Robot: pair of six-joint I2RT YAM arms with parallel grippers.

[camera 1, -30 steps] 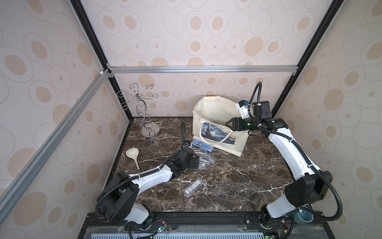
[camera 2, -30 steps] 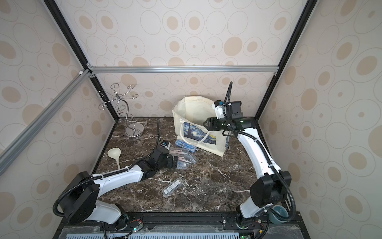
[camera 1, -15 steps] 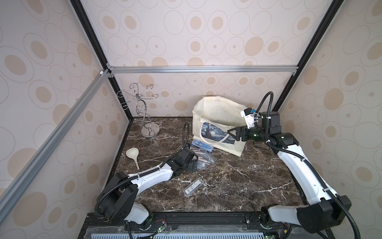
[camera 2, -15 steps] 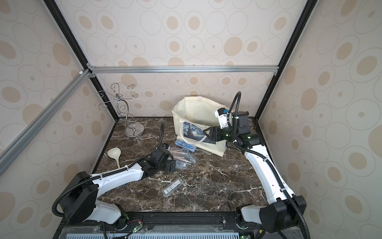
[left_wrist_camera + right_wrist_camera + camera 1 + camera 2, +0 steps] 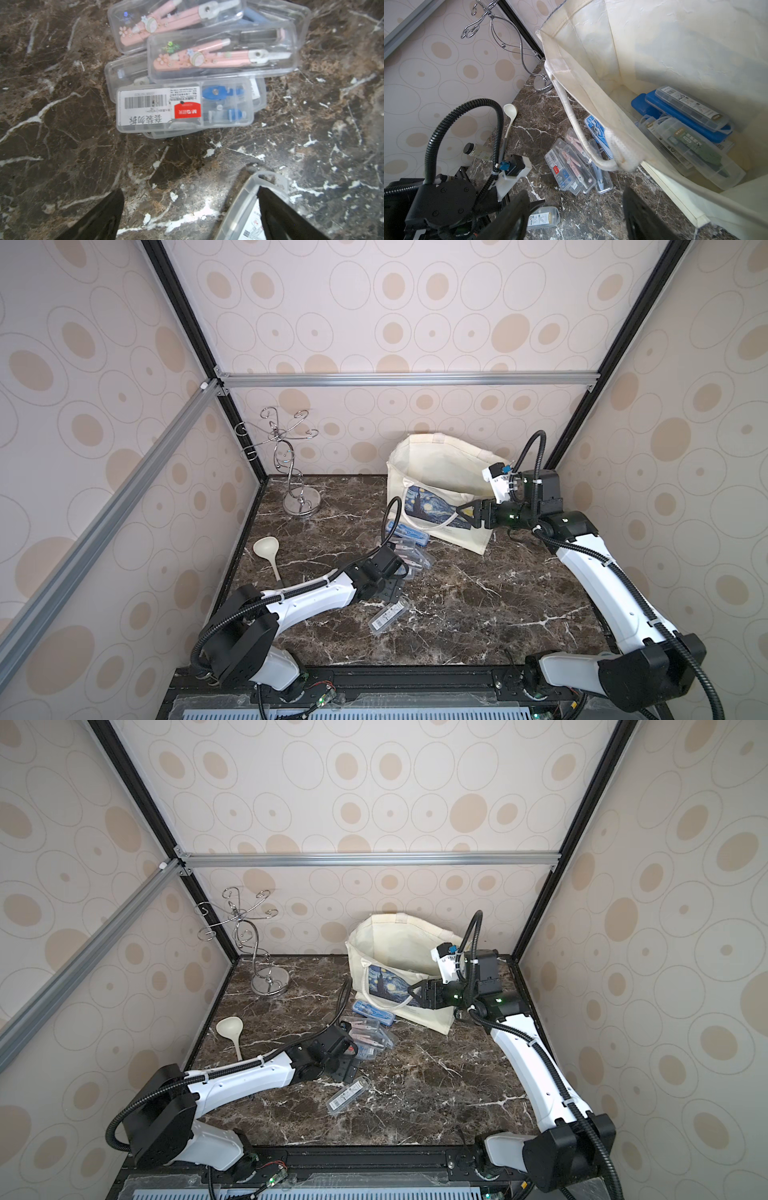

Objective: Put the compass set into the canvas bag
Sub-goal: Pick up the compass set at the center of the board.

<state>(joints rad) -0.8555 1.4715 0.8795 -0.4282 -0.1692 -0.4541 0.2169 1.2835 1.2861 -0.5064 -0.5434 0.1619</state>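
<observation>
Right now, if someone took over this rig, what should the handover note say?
The left gripper is open and empty, low over the table beside a lone case.
The right gripper is open and empty, in front of the canvas bag.
Done: several bagged cases lie inside the bag.
Left: the pile of cases on the table by the bag, plus the lone case, all to go in.
</observation>
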